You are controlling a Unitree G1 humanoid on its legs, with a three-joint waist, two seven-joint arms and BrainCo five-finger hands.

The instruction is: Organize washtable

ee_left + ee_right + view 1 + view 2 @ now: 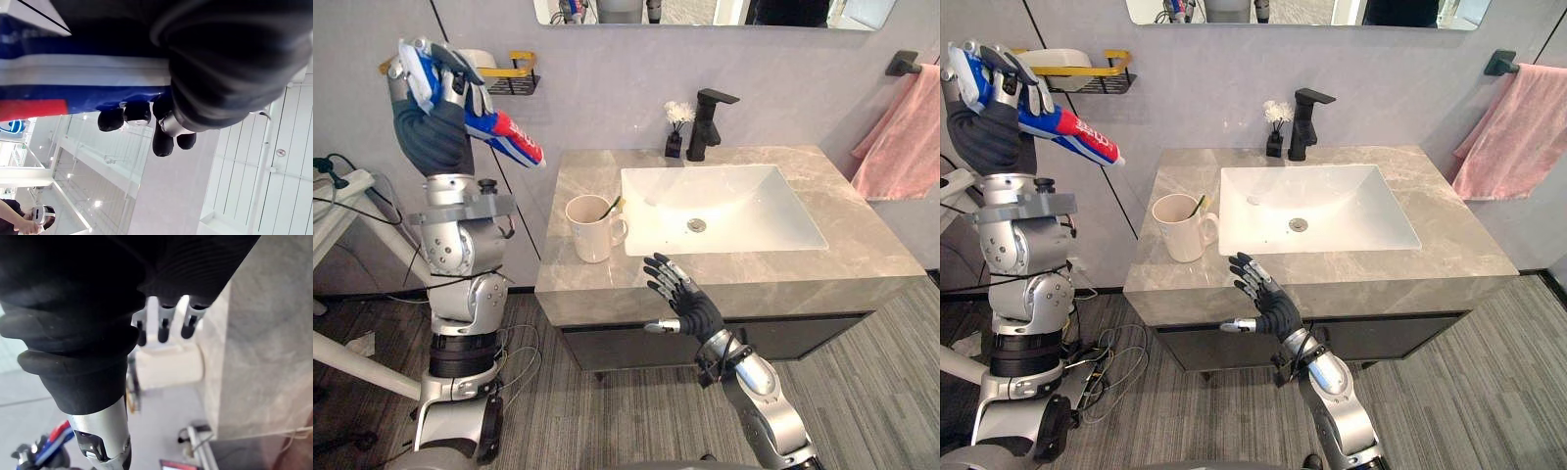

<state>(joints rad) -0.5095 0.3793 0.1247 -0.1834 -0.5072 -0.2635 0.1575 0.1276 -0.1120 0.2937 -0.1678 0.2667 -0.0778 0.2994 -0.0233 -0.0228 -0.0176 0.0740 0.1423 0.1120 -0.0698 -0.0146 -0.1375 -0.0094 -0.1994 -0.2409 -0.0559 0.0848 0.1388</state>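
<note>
One tube (504,134) aslant, red end down

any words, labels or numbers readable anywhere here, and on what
Toothpaste tube, held in the left hand: some print on the blue and red, too small and blurred to read.
Mug, faucet, pink towel: no text visible.

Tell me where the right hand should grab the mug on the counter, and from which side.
Best take the mug by its handle, coming from the sink side. It stands upright with the handle pointing towards the sink, nearest the open right hand. Coming from above looks awkward: a thin stick leans over the rim.
</note>
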